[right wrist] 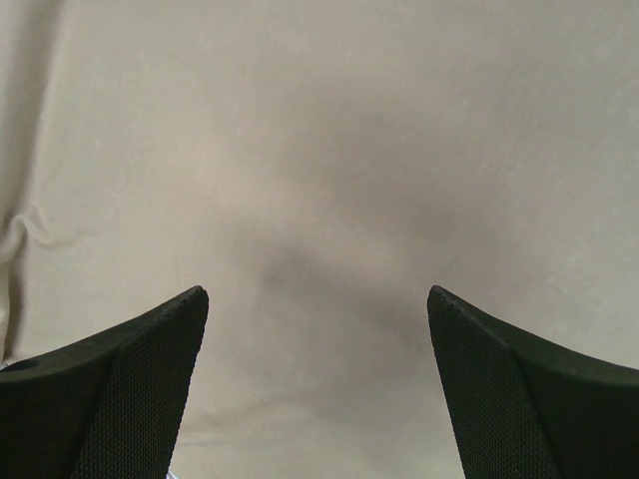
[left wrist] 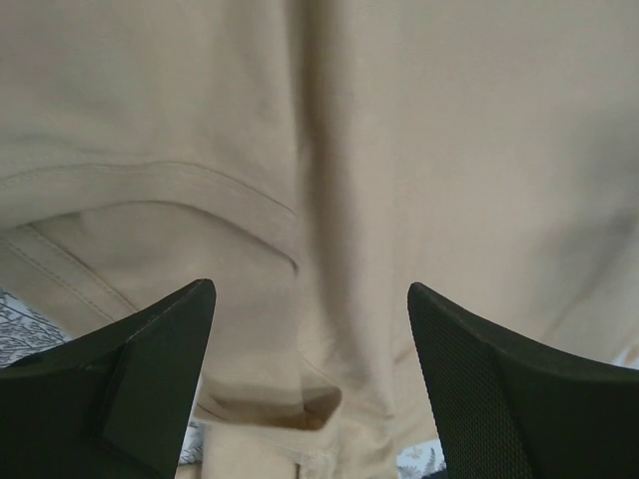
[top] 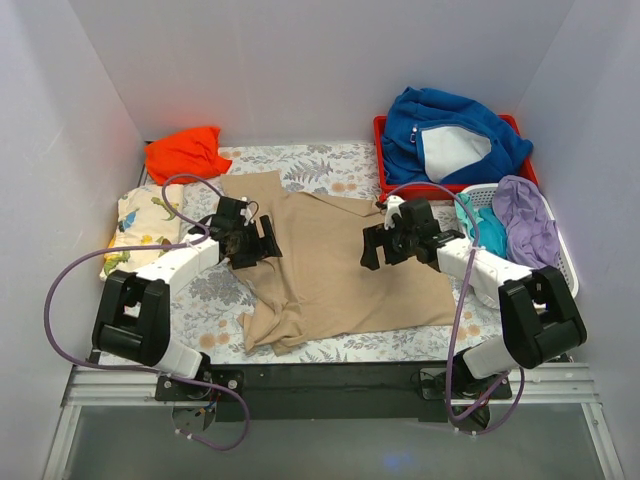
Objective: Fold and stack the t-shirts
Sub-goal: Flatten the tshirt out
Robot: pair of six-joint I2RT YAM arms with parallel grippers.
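Observation:
A tan t-shirt (top: 330,270) lies spread and rumpled across the middle of the floral table cover. My left gripper (top: 262,243) hovers open over its left part, where a sleeve hem and a folded edge (left wrist: 300,399) show between the fingers. Over the shirt's right part my right gripper (top: 378,245) stands open above smooth tan cloth (right wrist: 319,200). Neither holds anything. An orange t-shirt (top: 185,152) lies bunched at the back left. A cream dinosaur-print t-shirt (top: 145,220) sits at the left edge.
A red tray (top: 381,160) at the back right holds a bulky blue fleece (top: 450,135). A white basket (top: 566,250) on the right holds teal and purple garments. Grey walls close in on three sides. A purple cable loops over the left arm.

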